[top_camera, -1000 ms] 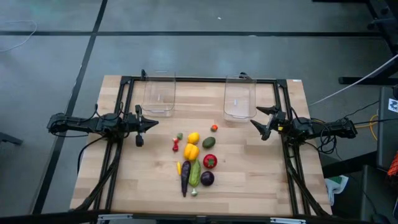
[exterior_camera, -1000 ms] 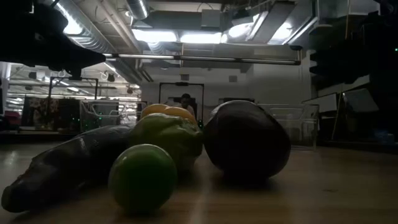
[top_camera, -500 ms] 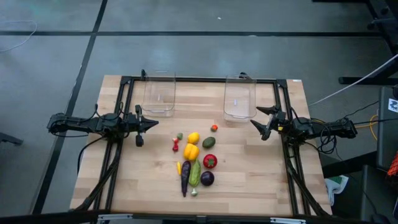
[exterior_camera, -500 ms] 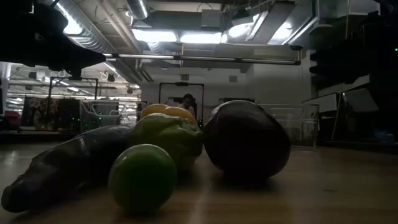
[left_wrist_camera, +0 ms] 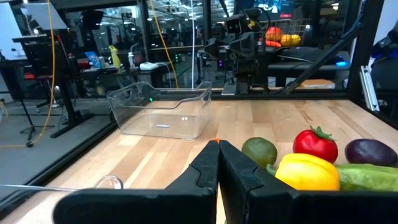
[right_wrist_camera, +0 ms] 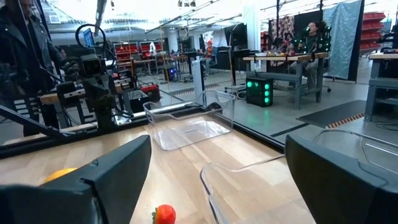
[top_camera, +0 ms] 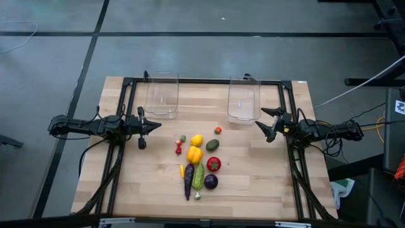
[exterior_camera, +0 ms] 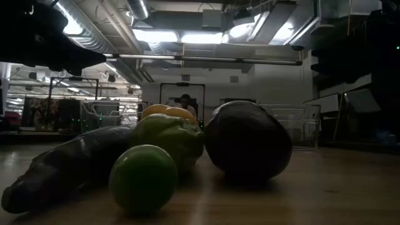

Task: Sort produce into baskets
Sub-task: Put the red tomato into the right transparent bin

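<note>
The produce lies in a cluster at the table's middle: lemon (top_camera: 197,140), yellow pepper (top_camera: 194,154), tomato (top_camera: 213,164), avocado (top_camera: 212,145), eggplant (top_camera: 188,180), cucumber (top_camera: 199,176), a purple round piece (top_camera: 211,182) and tiny pieces around them. Two clear baskets stand on the table at the far side, one left (top_camera: 162,96) and one right (top_camera: 243,101). My left gripper (top_camera: 155,125) is shut on nothing, level, left of the cluster. My right gripper (top_camera: 262,121) is open, level, beside the right basket's near right corner. In the left wrist view the shut fingers (left_wrist_camera: 217,146) point past the avocado (left_wrist_camera: 259,151) and tomato (left_wrist_camera: 315,144).
A black frame (top_camera: 202,81) runs along the table's far and side edges. Bare wood lies right of the produce and along the near edge. In the low view the eggplant (exterior_camera: 69,162) and a small green ball (exterior_camera: 142,178) lie closest. A person (exterior_camera: 185,100) stands far off in the room.
</note>
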